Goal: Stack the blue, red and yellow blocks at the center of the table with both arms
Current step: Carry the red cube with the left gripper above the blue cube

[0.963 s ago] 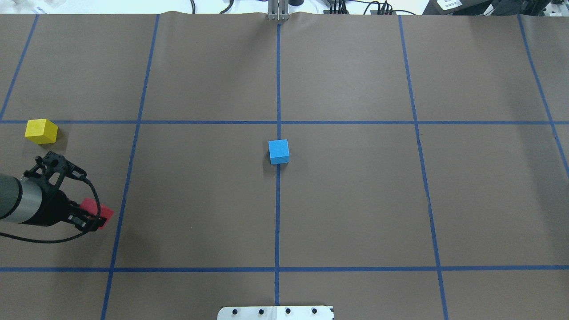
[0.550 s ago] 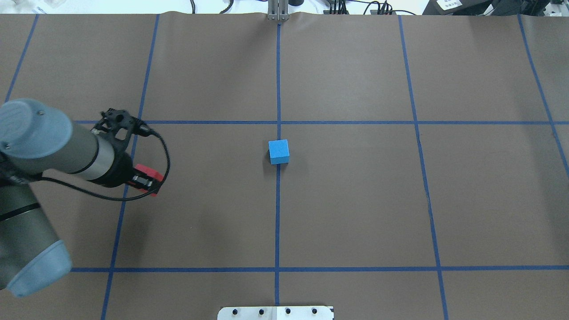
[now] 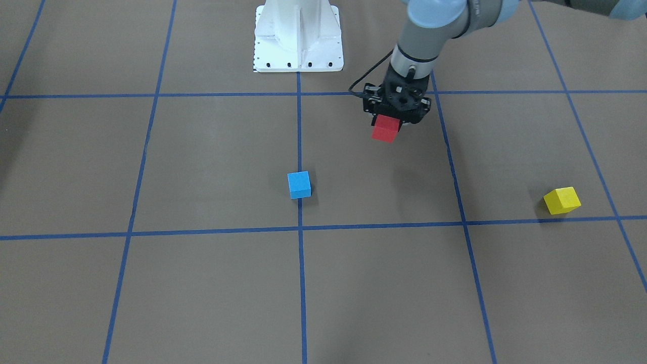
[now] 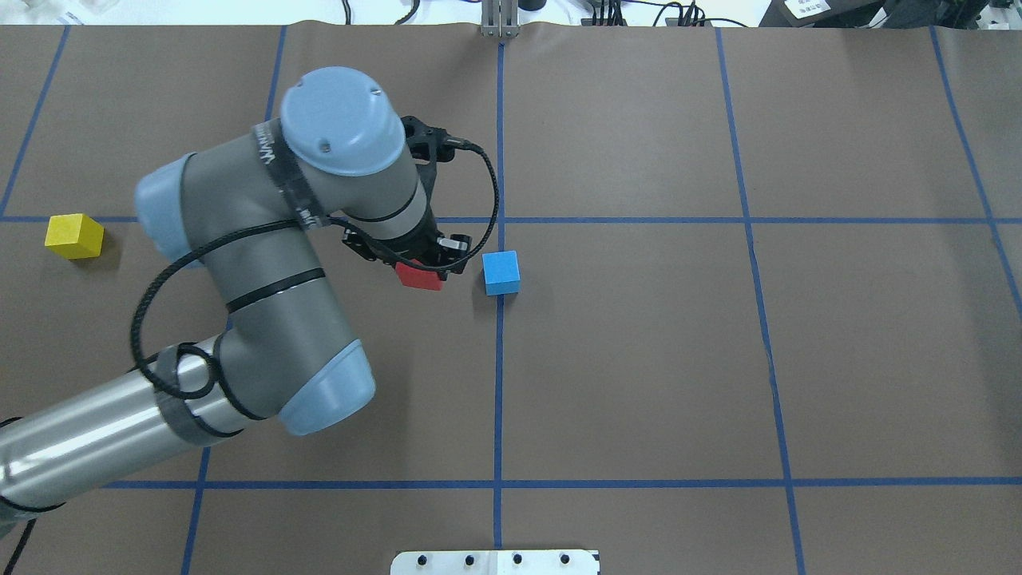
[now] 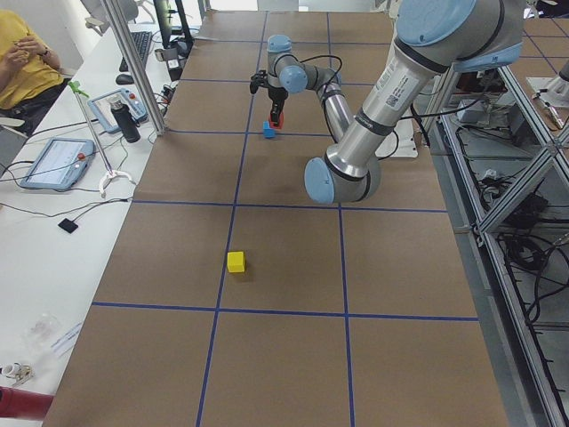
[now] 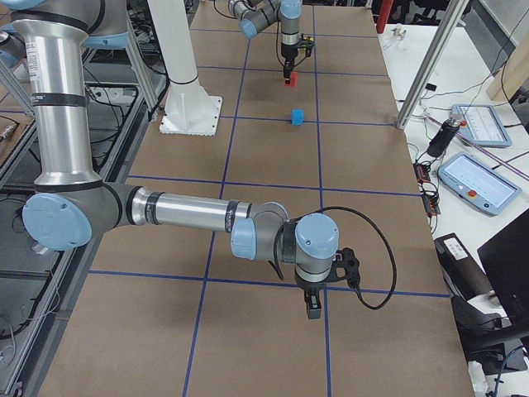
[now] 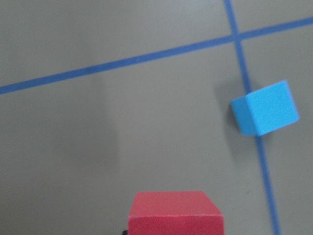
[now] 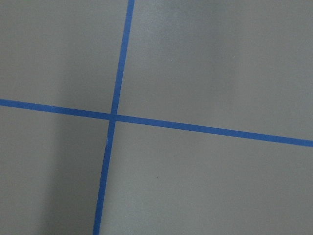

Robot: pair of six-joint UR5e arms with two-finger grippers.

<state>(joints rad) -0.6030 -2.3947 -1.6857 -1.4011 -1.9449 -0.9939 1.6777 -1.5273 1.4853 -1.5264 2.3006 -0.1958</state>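
Note:
My left gripper (image 4: pixel 421 270) is shut on the red block (image 4: pixel 419 277), which hangs above the table (image 4: pixel 639 359) just left of the blue block (image 4: pixel 501 272). The front-facing view shows the red block (image 3: pixel 385 129) lifted, off to the side of the blue block (image 3: pixel 298 184) and apart from it. In the left wrist view the red block (image 7: pixel 176 214) fills the bottom edge, with the blue block (image 7: pixel 265 115) up and to the right. The yellow block (image 4: pixel 73 236) lies alone at the far left. My right gripper (image 6: pixel 313 310) shows only in the exterior right view; open or shut I cannot tell.
The white pedestal base (image 3: pixel 298 38) stands at the robot's edge of the table. My left arm's elbow (image 4: pixel 319 383) reaches across the left half. A seated person (image 5: pixel 22 53) and tablets (image 5: pixel 53 160) are at a side bench beyond the table.
My left arm has carried the red block from the table's left side rightward, up to just beside the blue block. The blue and yellow blocks have not moved.

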